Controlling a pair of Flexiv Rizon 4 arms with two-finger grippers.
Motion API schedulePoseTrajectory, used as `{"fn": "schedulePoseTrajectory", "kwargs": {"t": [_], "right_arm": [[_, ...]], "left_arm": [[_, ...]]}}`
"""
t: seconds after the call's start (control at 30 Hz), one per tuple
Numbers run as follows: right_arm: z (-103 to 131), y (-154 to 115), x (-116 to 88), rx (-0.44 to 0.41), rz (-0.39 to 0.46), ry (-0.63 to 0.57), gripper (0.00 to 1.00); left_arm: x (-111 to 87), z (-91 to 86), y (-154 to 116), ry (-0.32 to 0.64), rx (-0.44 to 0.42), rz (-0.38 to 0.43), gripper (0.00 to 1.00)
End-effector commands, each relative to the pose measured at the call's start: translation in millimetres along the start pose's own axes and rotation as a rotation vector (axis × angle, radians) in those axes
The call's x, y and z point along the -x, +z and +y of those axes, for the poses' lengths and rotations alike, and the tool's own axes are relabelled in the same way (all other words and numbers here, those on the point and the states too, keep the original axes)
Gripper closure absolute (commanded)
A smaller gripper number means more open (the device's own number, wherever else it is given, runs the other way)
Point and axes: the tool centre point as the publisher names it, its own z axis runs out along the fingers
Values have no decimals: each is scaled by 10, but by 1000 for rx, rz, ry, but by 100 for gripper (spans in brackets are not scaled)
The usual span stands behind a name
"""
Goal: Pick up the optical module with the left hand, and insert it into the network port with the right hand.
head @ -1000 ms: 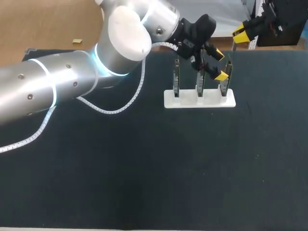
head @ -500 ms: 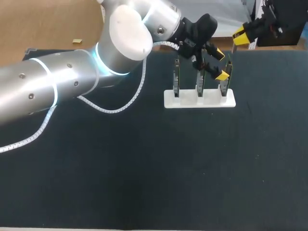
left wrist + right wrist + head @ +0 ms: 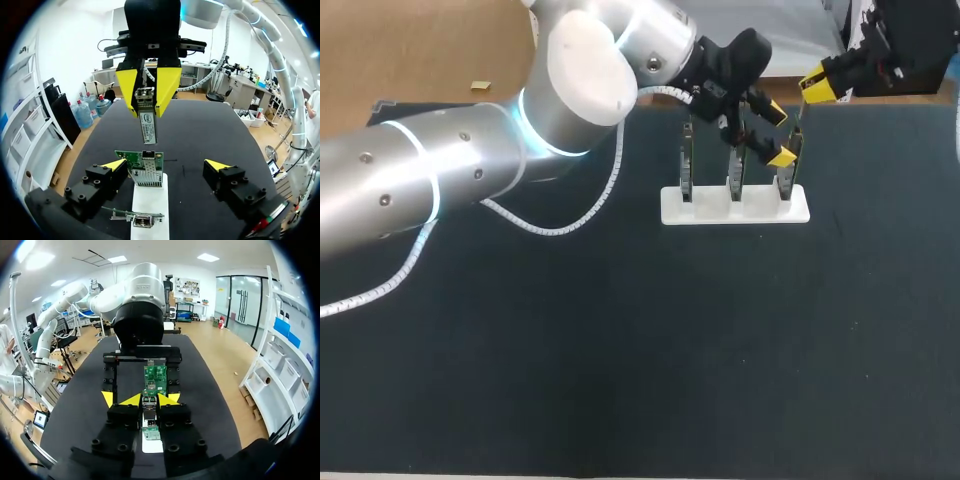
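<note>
In the left wrist view my left gripper point(image 3: 166, 165) stands open, its yellow tips on either side of a green network card point(image 3: 135, 160) that stands upright in a white stand point(image 3: 150, 197). The card's metal port point(image 3: 148, 175) faces up. Just above it hangs the silver optical module point(image 3: 147, 117), pointing down at the port, with my right gripper point(image 3: 148, 95) shut on its upper end. Seen from the head camera, my left gripper point(image 3: 776, 135) is around the rightmost card point(image 3: 790, 160) and my right gripper point(image 3: 817, 88) is just up and right of it. The right wrist view has the module point(image 3: 149, 407) between that arm's shut yellow tips.
The white stand point(image 3: 705, 208) holds two more upright cards point(image 3: 687, 160) to the left of the one being worked on. My left arm point(image 3: 470, 170) and its white cable cross the back left of the black table point(image 3: 640, 350).
My right gripper, still holding the module, has shifted a little left and down toward the rightmost card. The left arm and its open gripper have stayed put.
</note>
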Motion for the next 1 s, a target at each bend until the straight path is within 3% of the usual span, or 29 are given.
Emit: {"fn": "schedulePoseTrajectory", "kwargs": {"t": [0.03, 1.0], "right_arm": [[-8, 20, -22, 4, 5, 0, 100], [-27, 150, -142, 24, 11, 27, 100]], "left_arm": [[11, 21, 6, -2, -3, 5, 0], [11, 21, 6, -2, -3, 5, 0]]}}
